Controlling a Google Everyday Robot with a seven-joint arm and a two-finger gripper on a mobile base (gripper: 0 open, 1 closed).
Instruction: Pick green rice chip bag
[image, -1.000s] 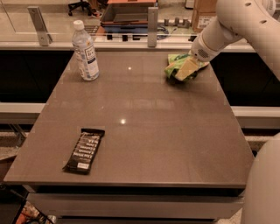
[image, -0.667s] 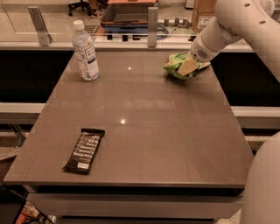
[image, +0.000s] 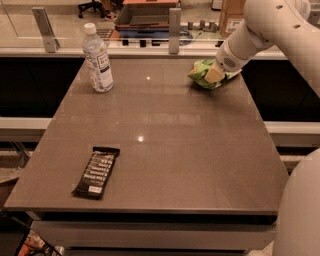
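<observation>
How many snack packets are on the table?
2. The green rice chip bag lies at the far right, at the gripper; the black snack bar wrapper lies near left. None seems hidden.

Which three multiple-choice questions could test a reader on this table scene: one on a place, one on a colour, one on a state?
1. At which part of the table is the green rice chip bag?
A. near left corner
B. far right corner
C. centre

2. What colour is the snack bar wrapper?
A. black
B. red
C. white

3. How is the water bottle?
A. upright
B. on its side
C. upside down

Answers:
1. B, the gripper is at the bag there.
2. A, it is dark with pale print.
3. A, it stands on its base.
</observation>
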